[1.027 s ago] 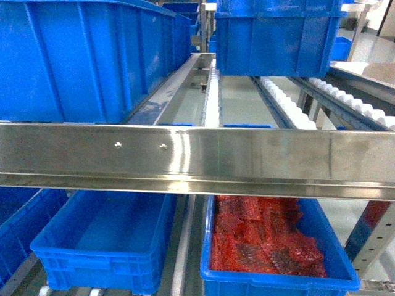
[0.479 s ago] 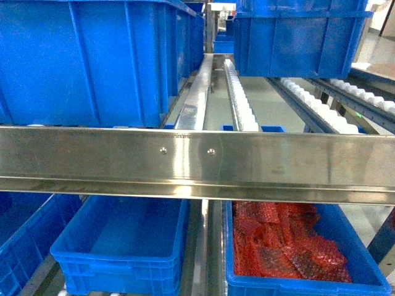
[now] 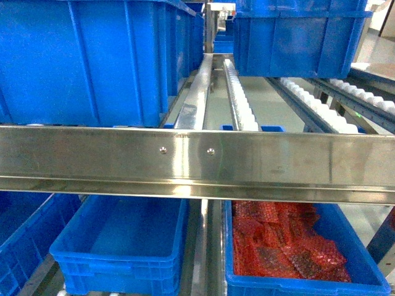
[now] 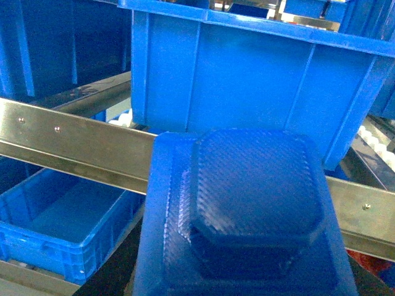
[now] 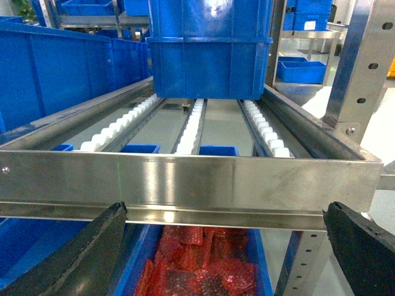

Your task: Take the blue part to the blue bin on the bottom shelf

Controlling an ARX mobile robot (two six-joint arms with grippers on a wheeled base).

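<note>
Bins fill my forward view. Lowest left, on the bottom shelf, sits a blue bin with nothing visible in it. My left tool is out of sight behind the blue part, which fills my left wrist view, but it is partly open, holding that part. Across the middle runs a steel front lip. Right of the shelf's divider rail, another bin holds red mesh. My right tool is spread wide, holding nothing.
</note>
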